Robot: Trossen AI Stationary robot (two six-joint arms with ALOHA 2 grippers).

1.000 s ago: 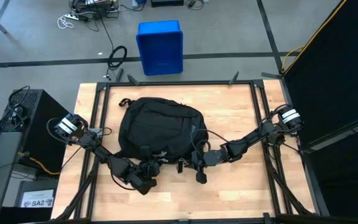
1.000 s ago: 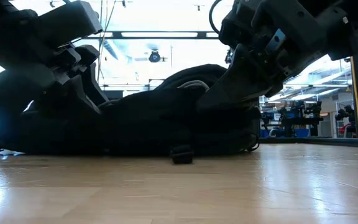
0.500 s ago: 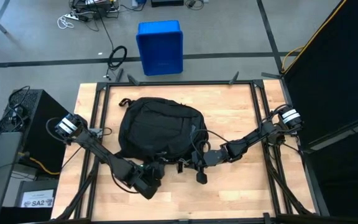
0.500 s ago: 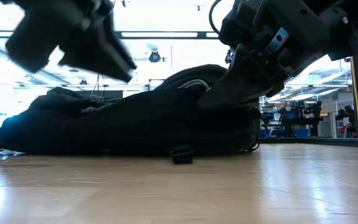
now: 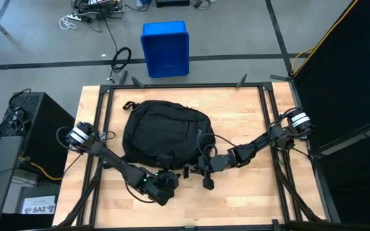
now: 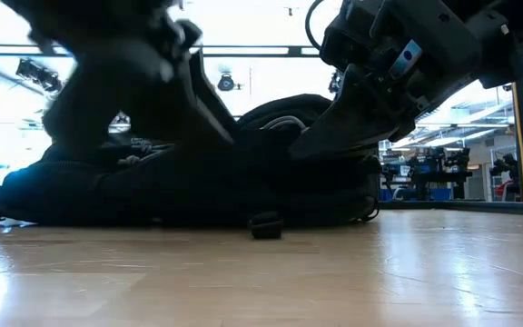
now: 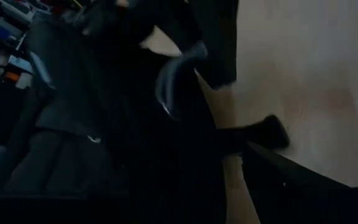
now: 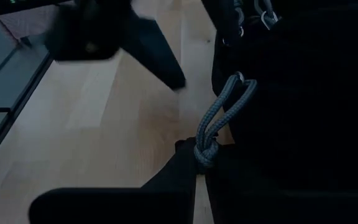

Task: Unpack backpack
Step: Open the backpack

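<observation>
The backpack [image 5: 164,131] lies mid-frame on the table [image 5: 249,115]; the right gripper [image 5: 202,168] pinches its grey cord loop [image 8: 219,118] below it, the left gripper [image 5: 167,184], lower left, unclear.

Much of the backpack and both sets of jaws lie hidden or blurred.

In the low view the left gripper [image 6: 130,86] is a dark smear at upper left, covering the left part of the backpack [image 6: 271,182]; the right gripper [image 6: 379,82] is cut off by the top edge and hides the pack's right shoulder. From above, the left gripper [image 5: 161,186] is too small and dark to show how its jaws stand. In the right wrist view the backpack [image 8: 303,93] runs off the right edge, and a grey cord loop [image 8: 219,118] disappears into dark shapes below it. The left wrist view is murky, with the backpack [image 7: 104,112] barely readable.
</observation>
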